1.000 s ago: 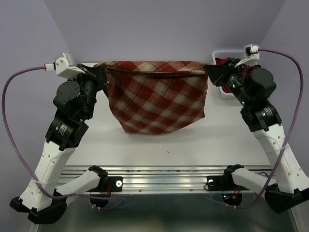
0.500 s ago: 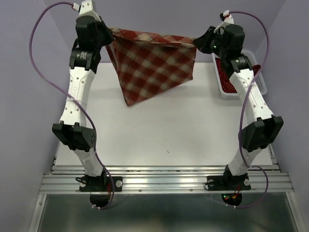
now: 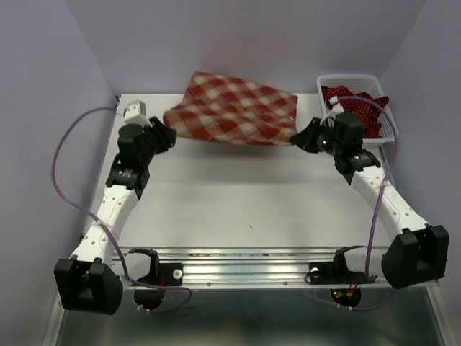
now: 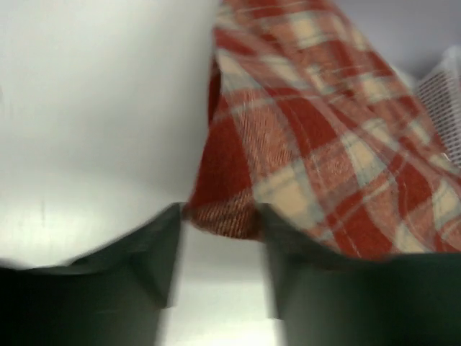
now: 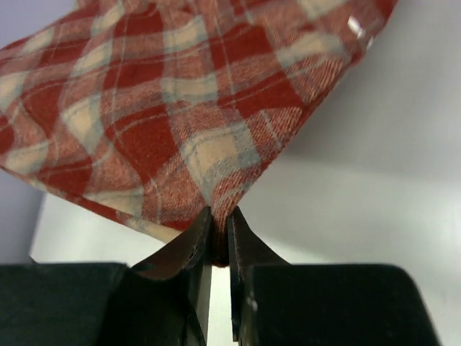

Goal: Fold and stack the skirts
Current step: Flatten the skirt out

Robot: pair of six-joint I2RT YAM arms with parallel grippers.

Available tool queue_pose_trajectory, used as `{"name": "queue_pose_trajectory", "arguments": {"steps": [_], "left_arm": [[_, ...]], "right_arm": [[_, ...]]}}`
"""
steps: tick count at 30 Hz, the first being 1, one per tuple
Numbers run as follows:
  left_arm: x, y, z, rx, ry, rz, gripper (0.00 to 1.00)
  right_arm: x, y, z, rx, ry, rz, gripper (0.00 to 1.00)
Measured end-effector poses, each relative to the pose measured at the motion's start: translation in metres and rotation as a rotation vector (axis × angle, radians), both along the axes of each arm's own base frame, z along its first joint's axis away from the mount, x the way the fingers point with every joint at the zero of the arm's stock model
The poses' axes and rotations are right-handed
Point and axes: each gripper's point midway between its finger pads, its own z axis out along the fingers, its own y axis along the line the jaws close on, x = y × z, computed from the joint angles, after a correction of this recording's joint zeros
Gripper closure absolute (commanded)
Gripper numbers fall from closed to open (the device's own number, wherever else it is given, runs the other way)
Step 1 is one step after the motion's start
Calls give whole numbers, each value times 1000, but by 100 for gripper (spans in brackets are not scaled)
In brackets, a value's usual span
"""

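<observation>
The red-and-cream plaid skirt (image 3: pixel 238 112) is spread across the back of the table between my two grippers. My left gripper (image 3: pixel 170 135) is at its left corner with the jaws open. In the left wrist view that corner (image 4: pixel 223 213) sits loose between the spread fingers of the left gripper (image 4: pixel 220 216). My right gripper (image 3: pixel 302 137) is at the right corner. In the right wrist view the right gripper (image 5: pixel 218 216) is shut on a pinch of the plaid skirt (image 5: pixel 180 108). Dark red polka-dot skirts (image 3: pixel 356 101) lie bunched in the basket.
A white mesh basket (image 3: pixel 346 76) stands at the back right corner, just behind the right arm; its edge (image 4: pixel 443 94) shows in the left wrist view. Purple walls close in the back and sides. The white table (image 3: pixel 238 194) stretches in front of the skirt.
Both arms have come down from high up, bringing the hanging plaid skirt down over the back of the table. The left jaws have opened off the corner they held.
</observation>
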Motion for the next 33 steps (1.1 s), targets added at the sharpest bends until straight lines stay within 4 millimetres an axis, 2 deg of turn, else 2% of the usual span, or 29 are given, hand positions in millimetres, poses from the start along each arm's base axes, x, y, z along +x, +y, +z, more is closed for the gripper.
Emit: {"name": "queue_pose_trajectory", "arguments": {"steps": [1,2,3,4,5,6,7,9,10,13,15,19,23,26,28,33], "left_arm": [[-8,1,-34,-22,74,11,1],[-25,2,-82,-31,182,23,1],[-40,4,-115,-47,269,40,1],[-61,8,-148,-57,375,71,1],[-79,13,-165,-61,438,99,1],[-89,16,-170,-71,468,120,1],[-99,19,-164,-80,466,146,1],[-103,24,-132,-114,367,171,1],[-104,25,-113,-133,312,179,1],[-103,27,-77,-167,211,187,1],[-101,27,-70,-183,196,192,1],[-92,20,-99,-186,312,190,1],[-86,9,-140,-174,454,173,1],[-88,-8,-166,-166,542,142,1],[-85,-19,-176,-168,571,123,1],[-85,-39,-214,-162,690,111,1]], "right_arm": [[-10,-2,-30,-11,72,-2,54],[-26,-5,-68,-23,176,-3,34],[-39,-8,-94,-36,250,-7,1],[-60,-14,-123,-56,351,-9,0],[-72,-18,-136,-70,402,-11,0],[-89,-22,-148,-88,459,-11,0],[-98,-25,-151,-98,486,-12,0],[-110,-27,-141,-112,486,0,0],[-112,-27,-135,-115,479,4,0],[-111,-26,-110,-113,414,20,0],[-110,-27,-102,-113,382,22,0],[-107,-30,-108,-132,393,9,0],[-99,-31,-122,-158,420,12,0],[-94,-31,-138,-184,439,18,0],[-93,-29,-146,-207,443,21,0],[-91,-22,-150,-231,429,36,0]]}}
